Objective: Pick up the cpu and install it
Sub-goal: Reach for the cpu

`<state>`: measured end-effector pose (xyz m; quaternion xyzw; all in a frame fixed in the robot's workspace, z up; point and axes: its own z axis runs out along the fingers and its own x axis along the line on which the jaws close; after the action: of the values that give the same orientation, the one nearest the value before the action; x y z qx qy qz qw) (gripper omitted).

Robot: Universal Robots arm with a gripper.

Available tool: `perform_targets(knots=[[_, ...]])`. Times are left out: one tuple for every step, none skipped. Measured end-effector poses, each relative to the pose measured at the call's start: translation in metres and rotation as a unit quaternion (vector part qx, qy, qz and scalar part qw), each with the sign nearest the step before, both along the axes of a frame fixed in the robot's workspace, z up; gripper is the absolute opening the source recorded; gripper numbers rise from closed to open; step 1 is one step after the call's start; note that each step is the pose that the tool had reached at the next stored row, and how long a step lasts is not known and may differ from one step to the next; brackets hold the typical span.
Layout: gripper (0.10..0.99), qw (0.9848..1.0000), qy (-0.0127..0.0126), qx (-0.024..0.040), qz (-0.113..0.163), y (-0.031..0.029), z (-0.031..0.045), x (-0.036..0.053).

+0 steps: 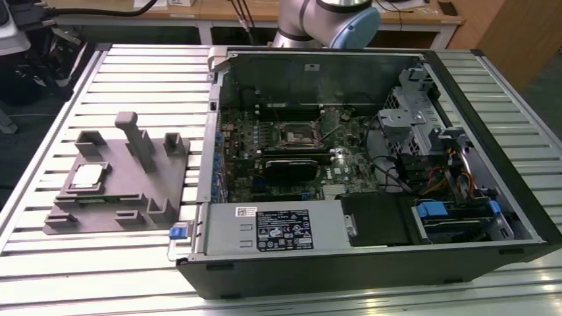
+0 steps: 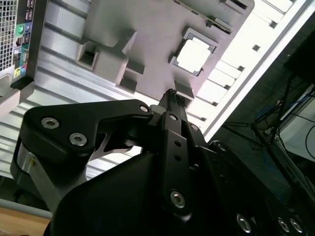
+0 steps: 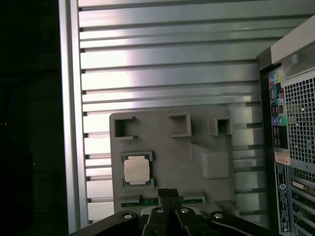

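Exterior view first: the cpu (image 1: 88, 176) sits flat in a square pocket of the grey fixture (image 1: 131, 201) on the slatted metal table (image 1: 131, 79), silvery top up, and nothing is touching it. Beside the fixture, on the exterior view's right, the open computer case (image 1: 491, 227) lies on its side, with the dark square socket (image 1: 297, 135) showing on the board inside. The arm (image 1: 330, 20) rises at the far edge of the table. Over to the second wrist view: the gripper (image 2: 172, 95) points down at the fixture (image 2: 147, 29), jaws pressed together and gripping nothing. The cpu (image 2: 193, 54) lies just beyond the tips, a little to one side and apart from them. The computer case (image 2: 19, 44) is well off to the other side of the jaws. Now the first wrist view: the gripper (image 3: 170, 193) hangs over the edge of the fixture (image 3: 197, 142), jaws closed tip to tip and empty. The cpu (image 3: 136, 170) lies in its pocket close beside them but not touching, and the computer case (image 3: 293, 147) is well away on the opposite side.
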<state>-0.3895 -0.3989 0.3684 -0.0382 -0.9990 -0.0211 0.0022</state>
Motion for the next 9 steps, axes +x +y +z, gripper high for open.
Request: perform_targets(knots=[[0.106,1.0000,0.0000,0.0000,0.000,0.0000,-0.0002,-0.0021],[0.106,1.0000,0.0001,0.0000,0.000,0.0000,-0.0003,-0.0041],[0.106,1.0000,0.0001,0.0000,0.000,0.0000,-0.0005,-0.0060],[0.106,1.0000,0.0001,0.0000,0.000,0.0000,-0.0007,-0.0081],[0.106,1.0000,0.0002,0.0000,0.000,0.0000,-0.0010,-0.0101],[0.106,1.0000,0.0002,0.0000,0.000,0.0000,-0.0012,-0.0121],[0.106,1.0000,0.0003,0.0000,0.000,0.0000,-0.0014,-0.0140],[0.106,1.0000,0.0004,0.0000,0.000,0.0000,-0.0016,-0.0160],[0.106,1.0000,0.0005,0.0000,0.000,0.0000,-0.0018,-0.0178]])
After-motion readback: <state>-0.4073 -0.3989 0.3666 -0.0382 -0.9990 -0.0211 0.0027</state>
